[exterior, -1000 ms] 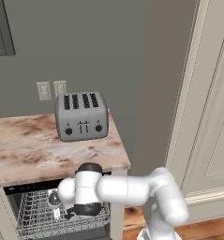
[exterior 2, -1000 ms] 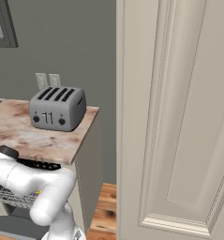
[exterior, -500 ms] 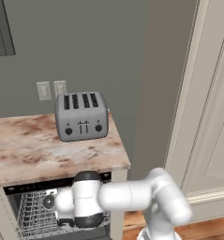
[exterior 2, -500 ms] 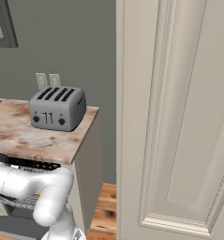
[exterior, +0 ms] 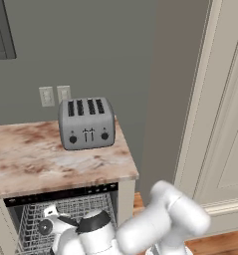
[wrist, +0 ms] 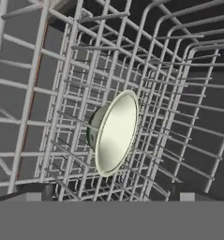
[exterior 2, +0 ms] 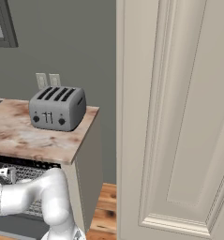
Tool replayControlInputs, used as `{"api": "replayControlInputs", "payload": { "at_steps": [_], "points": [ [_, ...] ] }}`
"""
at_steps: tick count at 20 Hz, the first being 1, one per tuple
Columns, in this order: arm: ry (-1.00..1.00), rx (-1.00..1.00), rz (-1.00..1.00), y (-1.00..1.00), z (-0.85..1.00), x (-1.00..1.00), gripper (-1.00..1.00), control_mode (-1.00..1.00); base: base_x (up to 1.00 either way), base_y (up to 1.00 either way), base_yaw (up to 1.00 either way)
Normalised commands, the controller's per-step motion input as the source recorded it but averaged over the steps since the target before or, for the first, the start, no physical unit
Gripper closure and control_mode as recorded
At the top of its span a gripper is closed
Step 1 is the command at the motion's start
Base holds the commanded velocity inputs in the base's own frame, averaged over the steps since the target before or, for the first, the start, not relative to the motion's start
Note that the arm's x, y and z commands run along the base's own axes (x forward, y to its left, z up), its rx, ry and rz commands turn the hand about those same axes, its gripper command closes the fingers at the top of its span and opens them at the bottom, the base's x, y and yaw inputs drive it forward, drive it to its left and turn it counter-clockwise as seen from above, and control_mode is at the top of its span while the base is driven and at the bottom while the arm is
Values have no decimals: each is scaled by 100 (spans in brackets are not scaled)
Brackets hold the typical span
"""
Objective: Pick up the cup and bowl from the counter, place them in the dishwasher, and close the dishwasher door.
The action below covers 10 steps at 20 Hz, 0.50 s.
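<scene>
Pale greenish-white bowl point(wrist: 112, 133) lies in grey wire rack point(wrist: 179, 93); my gripper point(wrist: 111, 191) spread wide, empty. Cup unaccounted for, door unclosed.

Arm point(exterior: 155, 224) hides dishwasher point(exterior: 65, 199) rack's right part; bowl point(wrist: 114, 132) partly behind wires.

Left base view: looked forward and down from behind the arm's left, at middling range, onto the toaster point(exterior: 86, 123). Right base view: faced the same toaster point(exterior 2: 57, 108) from the other side, sharing counter point(exterior 2: 38, 140) and rack below it. Hand view: looked from close onto the rack point(wrist: 179, 84) below the toaster.
</scene>
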Motion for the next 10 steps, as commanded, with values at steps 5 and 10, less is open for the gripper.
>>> {"api": "replayControlInputs", "payload": {
  "at_steps": [5,10],
  "points": [
    [-3,1,-1,4,42,-30,-100,-100,0,0,0],
    [0,12,-2,0,38,-8,-100,-100,0,0,0]
  ]
}}
